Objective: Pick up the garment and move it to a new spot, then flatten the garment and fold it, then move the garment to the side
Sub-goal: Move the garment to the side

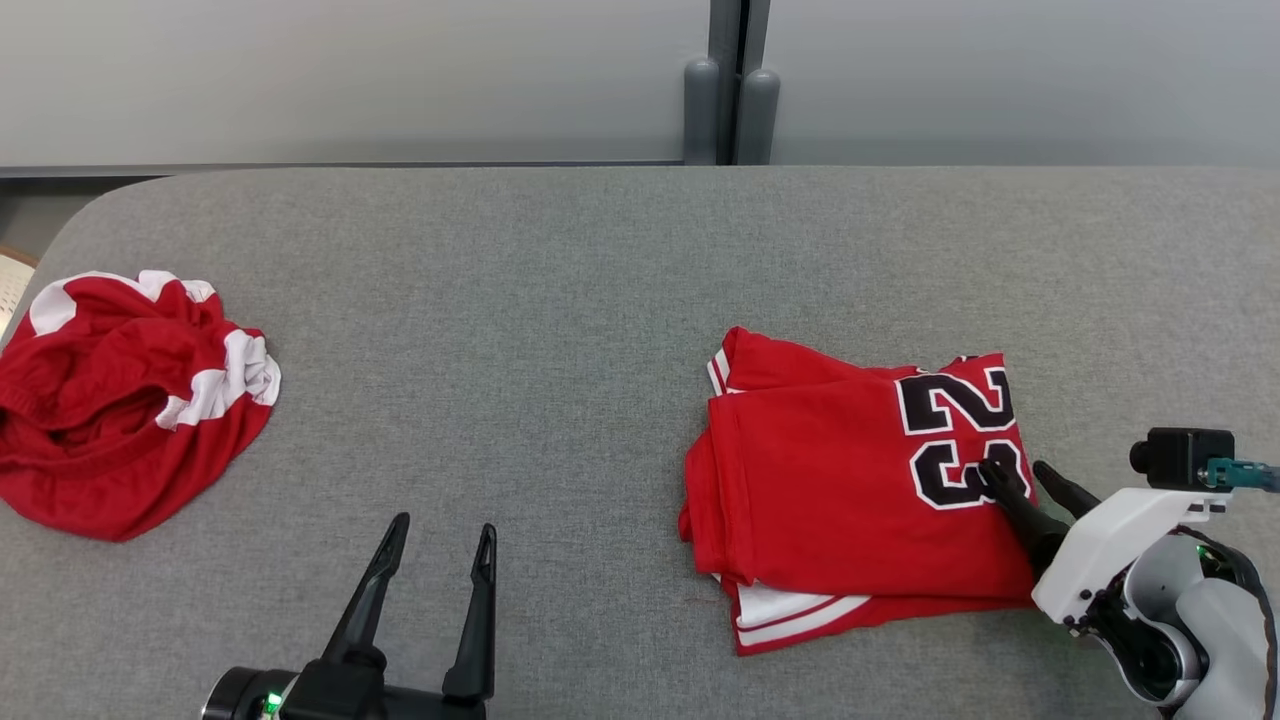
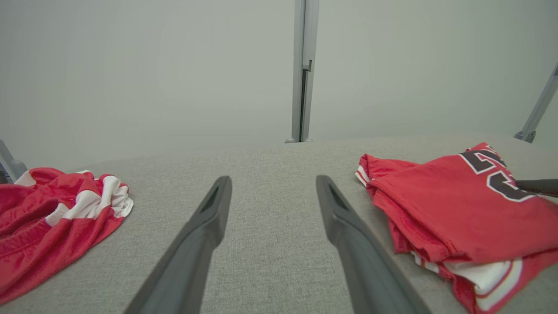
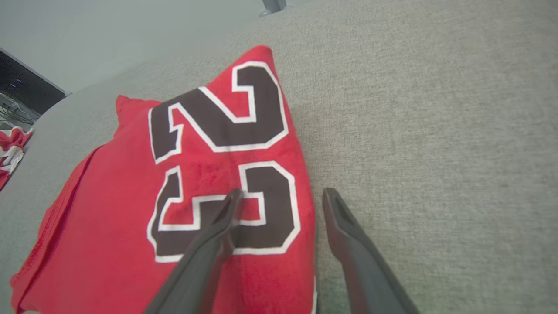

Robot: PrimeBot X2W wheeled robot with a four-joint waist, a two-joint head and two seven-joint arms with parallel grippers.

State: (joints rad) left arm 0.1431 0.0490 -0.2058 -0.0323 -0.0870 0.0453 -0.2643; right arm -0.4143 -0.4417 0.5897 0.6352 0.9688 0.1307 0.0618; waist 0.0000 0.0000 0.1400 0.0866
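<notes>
So the folded jersey [image 1: 860, 480] sits on the right half of the desk [image 1: 560, 260]. It looks light, floppy and kinda slick, so I'd pinch through all layers at the right edge or the stack slides apart. My right tool [image 1: 1012, 467] is spread open right there, straddling that edge, one finger over the 23. The left tool [image 1: 444, 525] hangs released too, well apart, near-left.

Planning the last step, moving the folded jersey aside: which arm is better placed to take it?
Right. The right gripper is open astride the edge of the folded jersey, one finger over its number, the other over the table. The left gripper hangs open over bare table, apart from it.
</notes>
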